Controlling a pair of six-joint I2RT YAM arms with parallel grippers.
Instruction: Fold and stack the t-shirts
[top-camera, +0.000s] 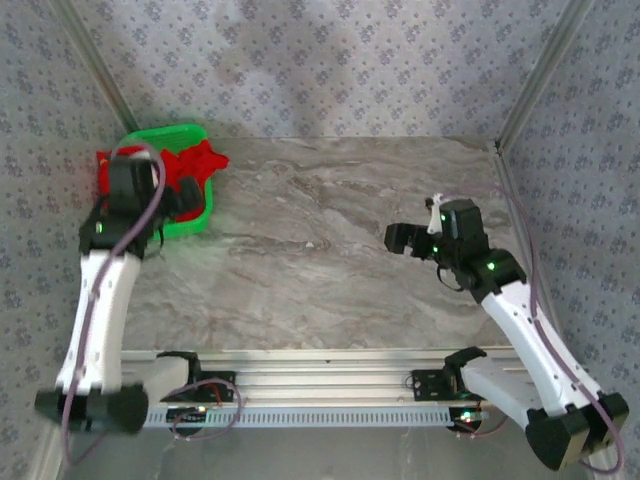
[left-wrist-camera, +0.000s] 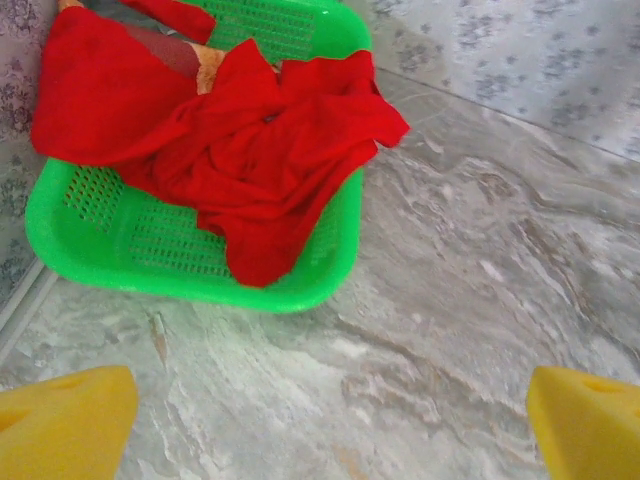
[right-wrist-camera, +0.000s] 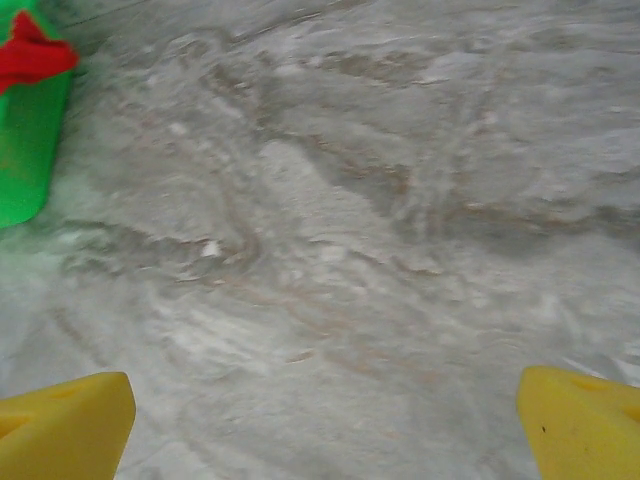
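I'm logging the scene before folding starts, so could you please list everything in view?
T-shirt: one, red, crumpled in the basket, spilling over its rim.
Basket: one, green mesh, far left of the table.
Table: one, grey marble, under everything.
Backdrop: one, grey patterned, around the table.
Left gripper: one, yellow-tipped, open, above the table just short of the basket.
Right gripper: one, yellow-tipped, open, over bare table on the right.

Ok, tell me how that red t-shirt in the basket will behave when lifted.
Likely floppy: the red t-shirt lies crumpled, draping over the green basket rim. Thin folds suggest it's light; it may snag the mesh and tug the basket.
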